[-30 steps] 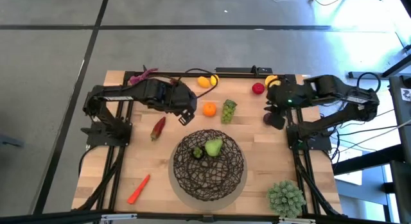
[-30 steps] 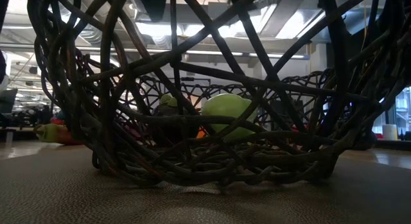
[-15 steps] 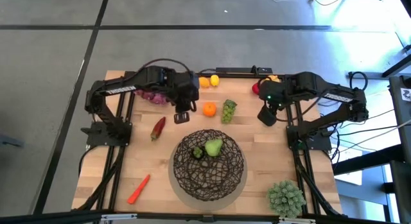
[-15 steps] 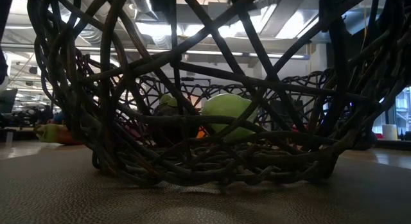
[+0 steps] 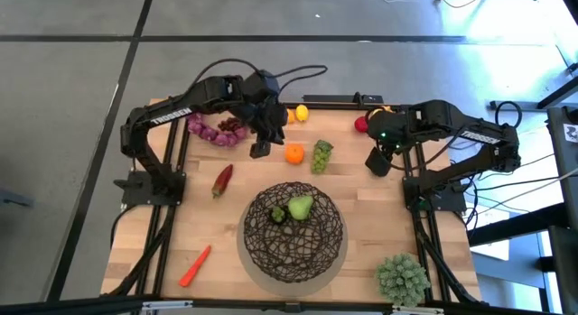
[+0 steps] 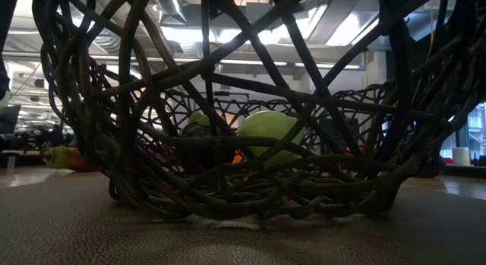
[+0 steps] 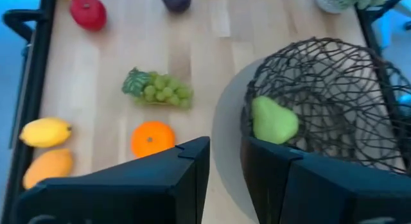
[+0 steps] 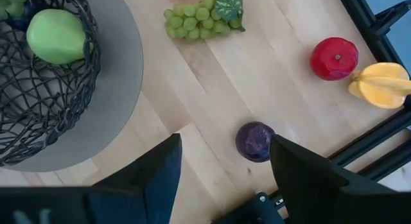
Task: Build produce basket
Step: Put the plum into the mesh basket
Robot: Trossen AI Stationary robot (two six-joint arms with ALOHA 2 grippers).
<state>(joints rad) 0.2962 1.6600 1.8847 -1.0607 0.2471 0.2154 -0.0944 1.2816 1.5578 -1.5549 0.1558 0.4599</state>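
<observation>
One basket (image 5: pixel 293 232) holds one green pear (image 5: pixel 301 208). Beyond it lie one green grape bunch (image 5: pixel 321 155), one orange (image 5: pixel 294 153) and one red apple (image 8: pixel 334 58). Left gripper (image 5: pixel 260 150) narrowly parted, empty; right gripper (image 5: pixel 378 162) released above a purple fruit (image 8: pixel 255 141).

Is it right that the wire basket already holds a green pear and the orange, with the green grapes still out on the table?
Not quite. The basket holds the green pear, but the orange is still on the table, beside the green grapes. The high view shows this; the left wrist view confirms it.
</observation>
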